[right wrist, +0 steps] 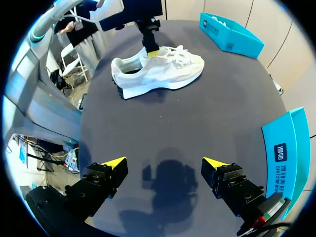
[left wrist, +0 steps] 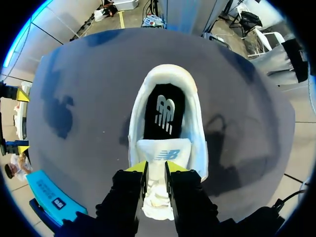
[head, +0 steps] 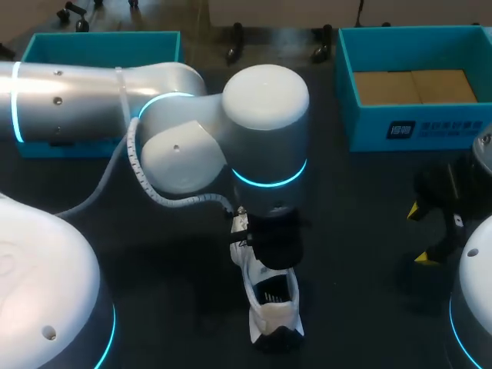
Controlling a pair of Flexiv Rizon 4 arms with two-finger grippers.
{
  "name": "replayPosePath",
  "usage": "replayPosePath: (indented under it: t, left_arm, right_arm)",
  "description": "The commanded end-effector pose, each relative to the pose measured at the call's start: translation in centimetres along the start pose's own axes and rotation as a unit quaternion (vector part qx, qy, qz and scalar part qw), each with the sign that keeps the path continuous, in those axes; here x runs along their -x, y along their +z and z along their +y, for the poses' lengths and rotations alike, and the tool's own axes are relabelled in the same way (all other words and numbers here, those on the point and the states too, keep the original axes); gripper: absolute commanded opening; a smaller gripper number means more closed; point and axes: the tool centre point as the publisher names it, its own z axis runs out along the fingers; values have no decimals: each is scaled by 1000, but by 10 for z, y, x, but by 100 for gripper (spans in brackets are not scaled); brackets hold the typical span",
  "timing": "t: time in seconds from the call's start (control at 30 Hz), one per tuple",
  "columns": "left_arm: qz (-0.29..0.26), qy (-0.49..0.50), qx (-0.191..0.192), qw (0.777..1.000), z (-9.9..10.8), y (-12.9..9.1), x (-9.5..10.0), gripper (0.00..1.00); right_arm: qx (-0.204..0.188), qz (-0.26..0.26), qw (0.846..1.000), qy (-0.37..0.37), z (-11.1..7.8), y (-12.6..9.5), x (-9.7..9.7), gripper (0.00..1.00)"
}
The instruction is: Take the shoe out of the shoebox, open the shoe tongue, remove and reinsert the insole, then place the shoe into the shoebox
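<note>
A white shoe (head: 274, 306) stands on the dark table near the front middle, with a black insole (left wrist: 164, 111) lying inside it. My left arm reaches in over the shoe. Its gripper (left wrist: 155, 170) is shut on the shoe's white tongue (left wrist: 163, 150), one yellow-tipped finger on each side. In the right wrist view the same gripper (right wrist: 150, 52) stands on the shoe (right wrist: 158, 71) from above. At the table's right side my right gripper (right wrist: 164, 164) hangs open over bare table, well apart from the shoe and holding nothing.
A teal shoebox (head: 415, 127) with brown cardboard in it stands at the back right. A second teal box (head: 100, 46) stands at the back left, partly behind my left arm. Bare dark table surrounds the shoe.
</note>
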Motion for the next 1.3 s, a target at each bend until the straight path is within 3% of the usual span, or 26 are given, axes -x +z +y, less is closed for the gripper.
replayPosePath:
  t: [0.03, 0.3, 0.43, 0.57, 0.63, 0.67, 0.73, 0.9, 1.23, 1.3]
  left_arm:
    - [5, 5, 3, 1000, -5, -5, -3, 25]
    - [34, 11, -14, 999, -15, 19, -1, 33]
    - [9, -4, -10, 1000, -11, -9, -10, 36]
    - [-1, -25, 0, 1000, -11, -42, -18, 49]
    - [7, -45, -1, 999, -11, -55, -21, 87]
    - [17, -60, -5, 998, -11, -60, -21, 100]
    - [16, -94, -23, 995, -9, -71, -24, 100]
    - [18, -196, -132, 972, 6, -90, -34, 100]
    - [18, -196, -132, 972, 6, -90, -34, 100]
    - [28, -254, -99, 962, -9, -87, -27, 100]
  right_arm:
    - [-1, -1, 1000, 0, 0, 0, -1, 100]
    - [-1, -1, 1000, 0, 0, 0, -1, 100]
    - [-1, -1, 1000, 0, 0, 0, -1, 100]
    - [-1, -1, 1000, 0, 0, 0, -1, 100]
    - [-1, -1, 1000, 0, 0, 0, -1, 100]
    - [-1, -1, 1000, 0, 0, 0, -1, 100]
    - [-1, -1, 1000, 0, 0, 0, -1, 100]
    - [-1, -1, 1000, 0, 0, 0, -1, 100]
    - [-1, -1, 1000, 0, 0, 0, -1, 100]
    - [-1, -1, 1000, 0, 0, 0, -1, 100]
